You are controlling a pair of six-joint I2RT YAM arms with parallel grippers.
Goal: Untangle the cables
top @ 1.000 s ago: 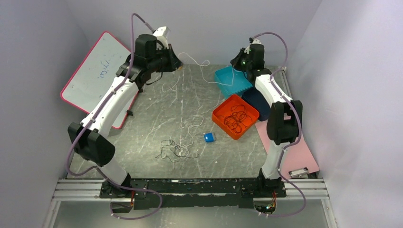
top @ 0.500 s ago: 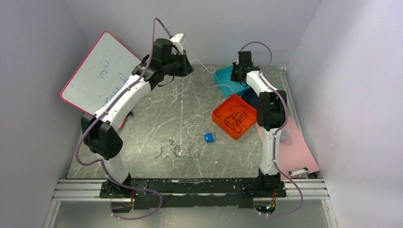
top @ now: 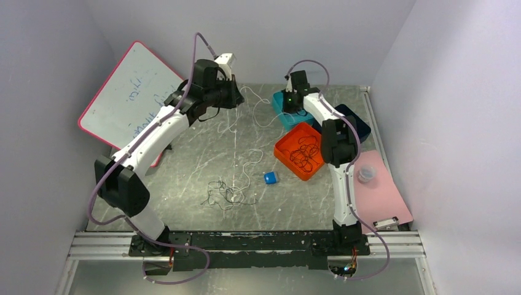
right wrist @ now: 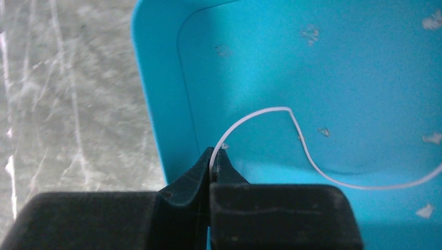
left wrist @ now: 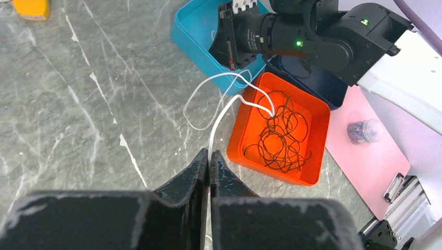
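Note:
A thin white cable (top: 261, 106) hangs slack between my two grippers at the far side of the table. My left gripper (left wrist: 209, 154) is shut on it, held above the table left of the orange tray (left wrist: 319, 147). My right gripper (right wrist: 212, 155) is shut on the cable's other end (right wrist: 260, 112) over the teal tray (right wrist: 339, 78). A tangle of black cables (top: 305, 152) lies in the orange tray. A small tangle of black and whitish cables (top: 226, 192) lies on the table near the front, with a white strand (top: 249, 163) trailing up from it.
A small blue block (top: 270, 177) lies beside the orange tray (top: 282, 149). A dark blue tray (top: 362, 128) sits behind it, and a pink sheet (top: 381, 190) with a small clear cup (top: 366, 175) is at the right. A whiteboard (top: 126, 92) leans at the left.
Both grippers have moved toward each other, so the white cable now hangs slacker. The right gripper swung left over the teal tray's near-left corner. The left arm came down a little.

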